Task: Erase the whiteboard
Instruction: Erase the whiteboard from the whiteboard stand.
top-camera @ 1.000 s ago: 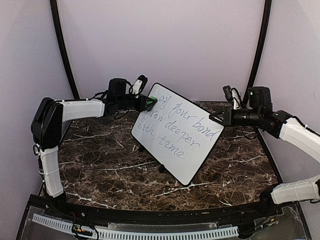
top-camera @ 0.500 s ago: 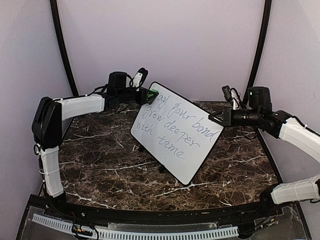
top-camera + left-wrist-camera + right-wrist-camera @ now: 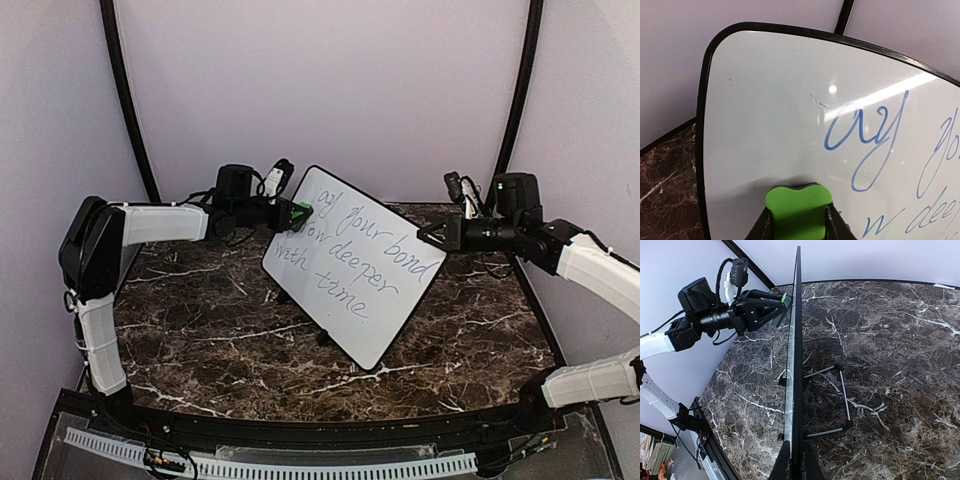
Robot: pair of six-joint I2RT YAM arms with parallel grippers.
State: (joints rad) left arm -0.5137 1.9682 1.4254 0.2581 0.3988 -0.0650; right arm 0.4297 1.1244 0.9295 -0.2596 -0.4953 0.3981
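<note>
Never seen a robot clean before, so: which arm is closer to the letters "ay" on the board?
Left. The left end effector holds the green eraser against the whiteboard right beside "ay"; the right end effector clamps the board's opposite edge.

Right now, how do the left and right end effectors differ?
Left end effector grips a green eraser; right end effector grips the whiteboard by its edge. Left meets the board's written face near its top corner; right sits edge-on at its side. Shared: both are shut.
</note>
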